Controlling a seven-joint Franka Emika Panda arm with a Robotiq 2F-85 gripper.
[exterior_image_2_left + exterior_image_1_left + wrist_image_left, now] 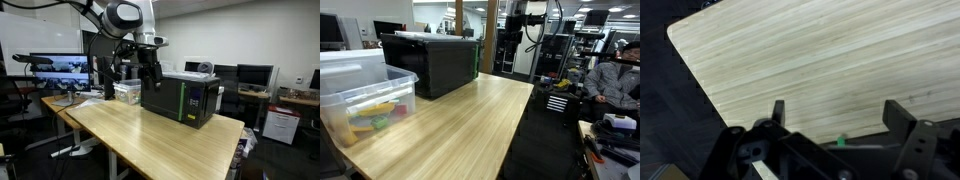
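My gripper [141,77] hangs from the arm above the far end of the light wooden table [150,135]. It is just in front of a black box-shaped appliance [181,98] and well away from a clear plastic bin [127,92]. In the wrist view my gripper [840,118] stands wide open, its two dark fingers [778,110] over bare wood with nothing between them. It touches nothing. In an exterior view the clear bin [365,95] holds colourful items and the black appliance [432,62] stands behind it; the gripper is at the top of that picture.
A rounded table corner [672,27] shows in the wrist view, with dark floor beyond. A person [612,78] sits at the right past the table's edge. Monitors [60,68] and desks stand around the room.
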